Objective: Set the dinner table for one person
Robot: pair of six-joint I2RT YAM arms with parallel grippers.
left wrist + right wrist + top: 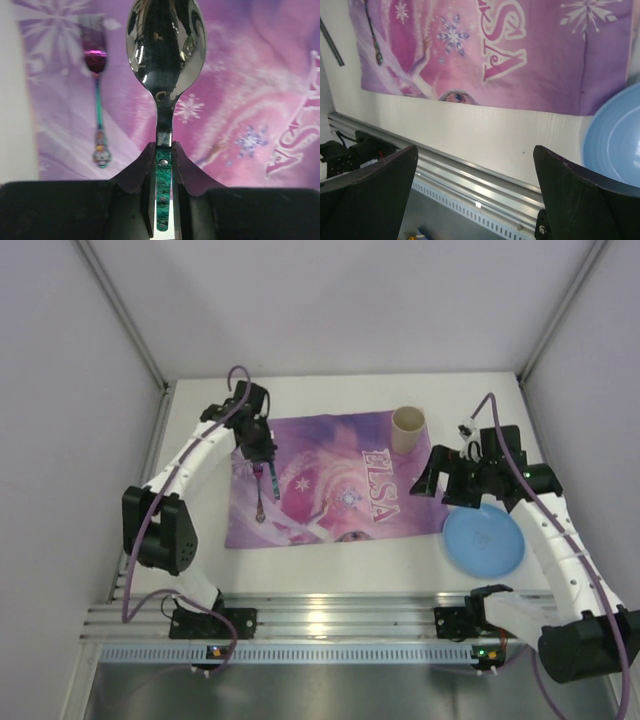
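My left gripper (267,457) is shut on the green handle of a steel spoon (273,480) and holds it over the left part of the purple ELSA placemat (340,490). In the left wrist view the gripper (164,150) grips the spoon (165,45) with its bowl pointing away. A fork (98,100) with an iridescent handle lies on the placemat just left of the spoon, and it also shows in the top view (260,500). My right gripper (445,485) is open and empty above the white dinner table (330,570), next to a blue plate (483,540).
A beige cup (409,430) stands upright at the placemat's far right corner. In the right wrist view the open gripper (475,170) looks over the table's near edge and its aluminium rail (470,185), with the blue plate (615,145) at the right. White walls enclose the table.
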